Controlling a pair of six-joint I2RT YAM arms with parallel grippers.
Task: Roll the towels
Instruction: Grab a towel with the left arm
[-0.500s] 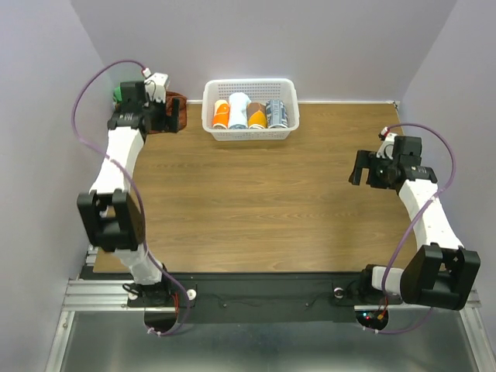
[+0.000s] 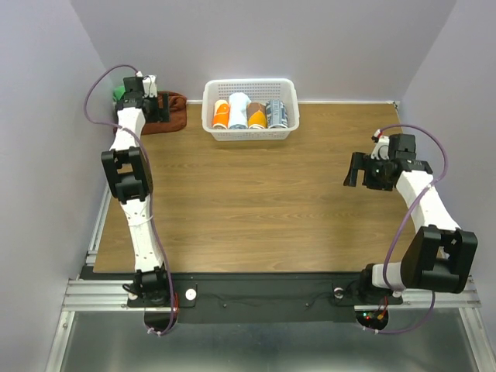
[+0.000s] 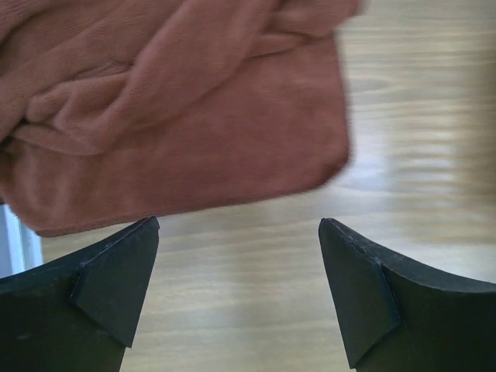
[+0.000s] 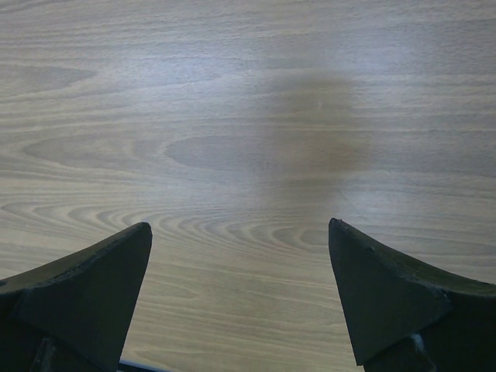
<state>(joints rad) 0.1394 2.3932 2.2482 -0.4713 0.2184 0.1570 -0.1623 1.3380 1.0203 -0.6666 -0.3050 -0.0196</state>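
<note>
Now the left arm [image 2: 126,167] has stretched out straight toward the far left corner, where half a second back it was folded at the elbow. That carries the left claw [image 3: 239,226] up to the brown towel [image 3: 194,139], with its jaws spread wide and nothing between them. We judge this to be the reach for a first grip. The towel lies bunched on the tabletop [image 2: 256,201], so no rolling has begun and it will likely need spreading flat first. The right claw [image 4: 240,229] has barely shifted. It hangs wide and empty over bare wood, well apart from both towels.

From above we see what the wrist cameras miss. A scrap of the green towel [image 2: 118,93] shows in the corner behind the left arm, mostly hidden. The white basket [image 2: 249,82] holds drink containers [image 2: 239,110] and stands just right of the brown towel.

The left wrist view gives what the arm hides from above: thick folds heaped at the top and a straight hem facing the fingertips. The cloth is slightly blurred there, and we cannot tell whether a fingertip touches it.
</note>
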